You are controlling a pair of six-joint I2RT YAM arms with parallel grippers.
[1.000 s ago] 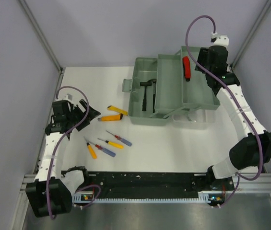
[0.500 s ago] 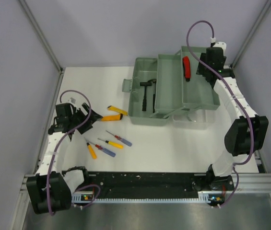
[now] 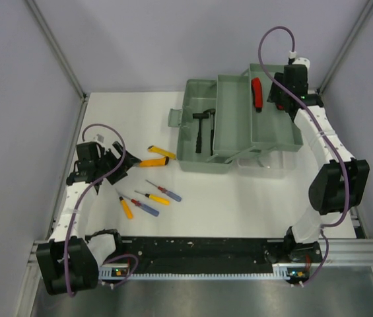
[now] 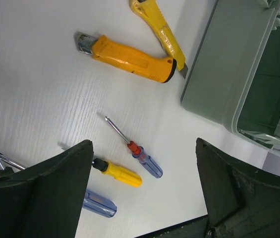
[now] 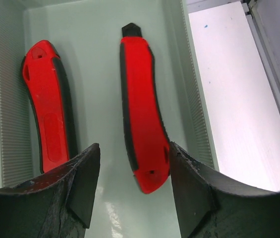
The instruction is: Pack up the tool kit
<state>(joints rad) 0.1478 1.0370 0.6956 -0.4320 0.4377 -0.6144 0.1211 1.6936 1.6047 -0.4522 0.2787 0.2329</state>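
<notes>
The grey-green tool kit (image 3: 196, 155) stands open at the back right, its fold-out tray (image 3: 239, 135) raised. A small hammer (image 3: 203, 129) lies in the box. Two red knives lie in the upper tray. My right gripper (image 3: 273, 99) is open over them; the right knife shows between the jaws near the right finger, while the left one (image 5: 48, 104) lies outside. My left gripper (image 4: 143, 144) hangs open above the screwdrivers (image 4: 147, 161). Two yellow knives (image 4: 130, 59) lie beside the box.
Several screwdrivers (image 3: 153, 198) lie loose at the left front. The translucent lid (image 3: 265, 164) pokes out under the tray on the near side. Metal frame posts and grey walls close in both sides, and the arm bases' black rail (image 3: 199, 254) runs along the near edge.
The left gripper came nearer and lower, toward the screwdrivers, then held still. The right arm's elbow swung up and back. The right jaws narrowed slightly over the right red knife.
</notes>
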